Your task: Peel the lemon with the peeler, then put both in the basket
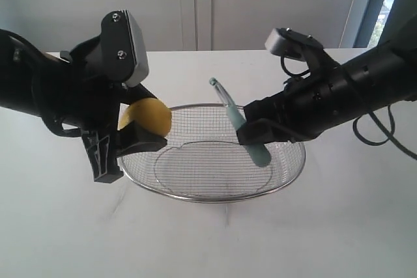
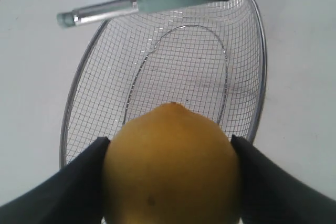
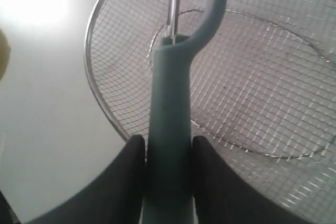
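Lemon [image 1: 148, 115]: firm, light, with a rind judged slippery. It is clamped across its widest girth between the left gripper's [image 2: 169, 179] jaws. Peeler [image 1: 229, 107]: slim and rigid. The right gripper's [image 3: 168, 166] jaws clamp its handle, blade projecting ahead. Basket [image 1: 215, 198] sits below both jaws on a white table [image 1: 208, 245], pale wall [image 1: 195, 4] behind.

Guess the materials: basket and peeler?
The basket: fine silver wire mesh with a thicker shiny rim, likely steel. The peeler: matte pale teal handle, probably plastic, though a rubbery coating can't be ruled out; its head end gleams silvery, evidently metal.
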Robot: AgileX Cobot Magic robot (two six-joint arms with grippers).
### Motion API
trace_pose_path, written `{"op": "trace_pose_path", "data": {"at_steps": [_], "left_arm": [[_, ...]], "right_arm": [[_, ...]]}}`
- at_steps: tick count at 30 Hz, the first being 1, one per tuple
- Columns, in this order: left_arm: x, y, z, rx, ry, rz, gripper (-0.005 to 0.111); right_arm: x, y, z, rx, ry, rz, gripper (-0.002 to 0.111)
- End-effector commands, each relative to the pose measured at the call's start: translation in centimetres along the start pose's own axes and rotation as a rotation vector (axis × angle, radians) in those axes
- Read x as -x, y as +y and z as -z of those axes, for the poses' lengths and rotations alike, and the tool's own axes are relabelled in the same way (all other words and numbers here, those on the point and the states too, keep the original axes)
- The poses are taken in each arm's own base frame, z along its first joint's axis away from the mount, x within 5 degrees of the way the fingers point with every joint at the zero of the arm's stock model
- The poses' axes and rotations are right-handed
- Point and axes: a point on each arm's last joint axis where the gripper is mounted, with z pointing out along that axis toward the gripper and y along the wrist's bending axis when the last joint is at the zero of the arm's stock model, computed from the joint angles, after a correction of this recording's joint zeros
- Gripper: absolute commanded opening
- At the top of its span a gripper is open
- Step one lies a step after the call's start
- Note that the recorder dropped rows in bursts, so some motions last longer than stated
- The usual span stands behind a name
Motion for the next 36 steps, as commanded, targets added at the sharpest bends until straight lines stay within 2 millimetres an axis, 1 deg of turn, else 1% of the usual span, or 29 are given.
{"op": "trace_pose_path", "data": {"at_steps": [1, 8, 14, 16, 23, 30, 36], "left_arm": [[0.5, -0.6, 0.3, -0.021, -0.025, 0.010, 0.000], [0.5, -0.6, 0.3, -0.021, -0.025, 0.010, 0.000], [0.5, -0.6, 0.3, -0.019, -0.026, 0.010, 0.000], [0.5, -0.5, 0.3, -0.011, -0.027, 0.006, 0.000], [0.6, 0.0, 0.3, 0.044, -0.037, 0.007, 0.000], [0.6, 0.2, 0.3, 0.064, -0.041, 0.012, 0.000], [0.6, 0.2, 0.2, 0.063, -0.040, 0.015, 0.000]], "right_arm": [[-0.3, 1.1, -1.0, 0.036, 0.029, 0.028, 0.000], [-1.1, 2.3, -4.1, 0.069, 0.096, 0.034, 0.000], [-1.3, 2.4, -6.6, 0.071, 0.092, -0.033, 0.000], [-1.3, 2.5, -7.1, 0.089, 0.089, -0.073, 0.000], [-1.4, 3.3, -7.3, 0.152, 0.102, -0.123, 0.000], [-1.6, 3.7, -7.2, 0.198, 0.128, -0.107, 0.000], [-1.6, 5.0, -6.7, 0.216, 0.115, -0.077, 0.000]]}}
